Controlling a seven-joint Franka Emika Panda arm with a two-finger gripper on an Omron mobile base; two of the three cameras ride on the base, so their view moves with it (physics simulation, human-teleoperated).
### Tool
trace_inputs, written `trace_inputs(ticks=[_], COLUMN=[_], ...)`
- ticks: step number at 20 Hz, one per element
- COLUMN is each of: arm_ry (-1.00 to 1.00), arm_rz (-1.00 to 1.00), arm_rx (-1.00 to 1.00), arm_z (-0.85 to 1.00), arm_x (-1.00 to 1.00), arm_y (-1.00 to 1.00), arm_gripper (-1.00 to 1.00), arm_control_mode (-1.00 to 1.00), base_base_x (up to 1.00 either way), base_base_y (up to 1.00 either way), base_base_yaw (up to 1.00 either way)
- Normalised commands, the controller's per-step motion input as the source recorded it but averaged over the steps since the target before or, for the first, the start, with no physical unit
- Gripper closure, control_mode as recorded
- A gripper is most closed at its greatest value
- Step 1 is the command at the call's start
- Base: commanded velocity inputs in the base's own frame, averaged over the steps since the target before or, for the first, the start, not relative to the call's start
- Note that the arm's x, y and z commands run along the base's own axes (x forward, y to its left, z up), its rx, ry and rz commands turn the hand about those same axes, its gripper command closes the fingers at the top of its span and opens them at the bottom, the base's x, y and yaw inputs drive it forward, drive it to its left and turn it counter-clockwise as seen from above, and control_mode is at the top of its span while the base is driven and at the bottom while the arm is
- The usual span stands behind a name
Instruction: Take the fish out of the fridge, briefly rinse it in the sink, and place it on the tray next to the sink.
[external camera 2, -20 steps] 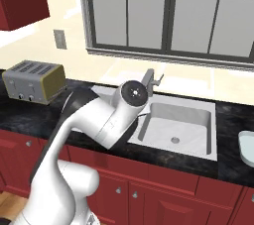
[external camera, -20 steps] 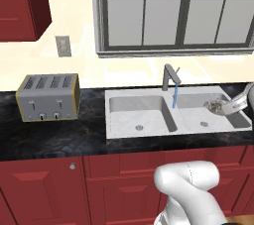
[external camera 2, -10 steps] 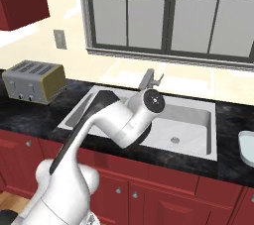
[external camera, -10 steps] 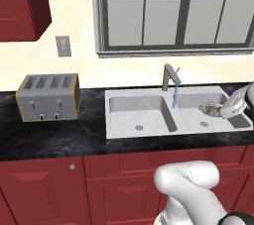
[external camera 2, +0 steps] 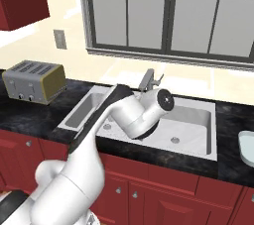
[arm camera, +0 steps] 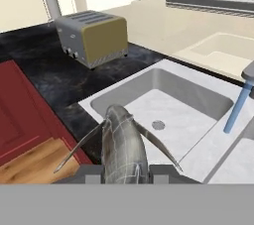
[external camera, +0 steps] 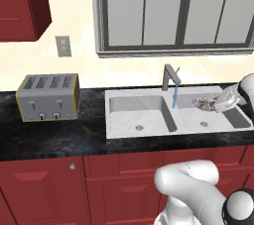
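Over the right basin of the sink (external camera: 149,99), the claw (external camera: 214,104) is clamped narrow on the fish (external camera: 203,102). In the hand view the grey-silver fish (arm camera: 122,144) sits pinched between the two finger tips (arm camera: 94,174), body sticking straight out ahead of the claw, thin fins splayed to both sides. Left base view: fish pokes out from the claw toward the faucet (external camera: 170,76), held above the basin floor. A blue water stream (external camera: 174,97) runs from the spout just beside the fish's free end; whether they touch I cannot tell. Left basin with its round drain (arm camera: 158,125) lies beyond the fish. Toaster (arm camera: 92,36) stands on the black counter (external camera: 59,132), well apart past that basin. Tray (external camera 2: 246,148) sits on the counter just past the sink's right edge, on the side opposite the toaster.
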Motion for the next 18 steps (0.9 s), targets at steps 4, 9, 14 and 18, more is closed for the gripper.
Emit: trace_inputs(ticks=[4, 9, 14, 18], arm_ry=[-0.04, 0.00, -0.01, 0.00], arm_rz=[0.01, 0.00, 0.00, 0.00], arm_rx=[0.00, 0.00, 0.00, 0.00], arm_z=[-0.21, -0.33, -0.37, -0.19], arm_x=[0.32, 0.33, 0.31, 0.30], arm_y=[-0.03, -0.03, -0.08, -0.25], arm_gripper=[1.00, 1.00, 1.00, 1.00], arm_control_mode=[-1.00, -1.00, -1.00, -1.00], base_base_x=[0.00, 0.00, 0.00, 0.00], base_base_y=[0.00, 0.00, 0.00, 0.00], base_base_yaw=[0.00, 0.00, 0.00, 0.00])
